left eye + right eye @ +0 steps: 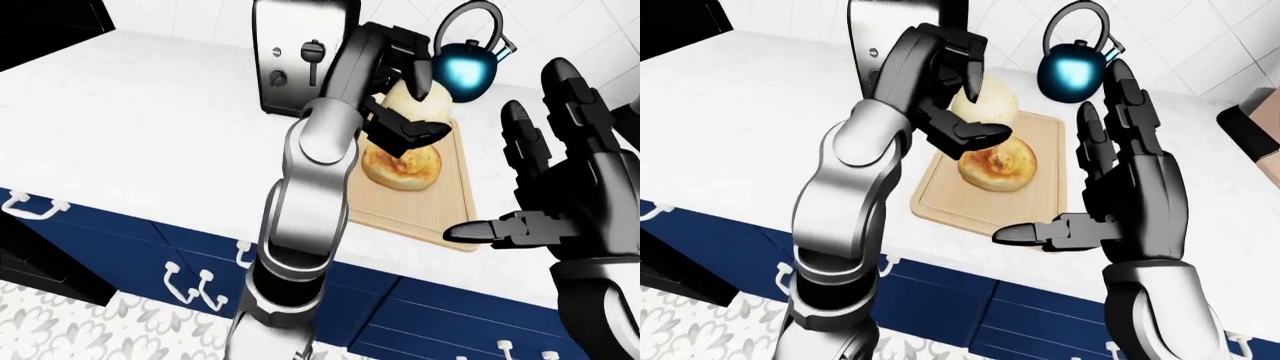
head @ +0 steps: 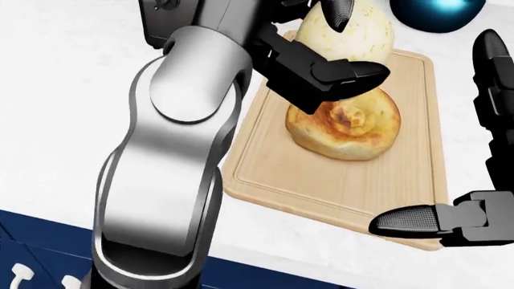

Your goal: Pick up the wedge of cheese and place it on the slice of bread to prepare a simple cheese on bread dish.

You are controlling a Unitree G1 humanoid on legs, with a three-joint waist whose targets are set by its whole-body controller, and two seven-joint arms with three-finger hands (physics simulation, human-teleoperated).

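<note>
while my left hand (image 1: 945, 90) holds its fingers closed round the cheese (image 2: 354, 33), the bread (image 2: 347, 125) lies just below it; my right hand (image 1: 1120, 187) waits open.

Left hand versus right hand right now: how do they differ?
The left hand reaches over the cutting board, fingers about the pale cheese just above the bread; the right hand hangs off to the right, near nothing. The left hand's fingers curl; the right hand's fingers stand straight up, thumb pointing left. Both are black, three-fingered, on silver arms.
</note>
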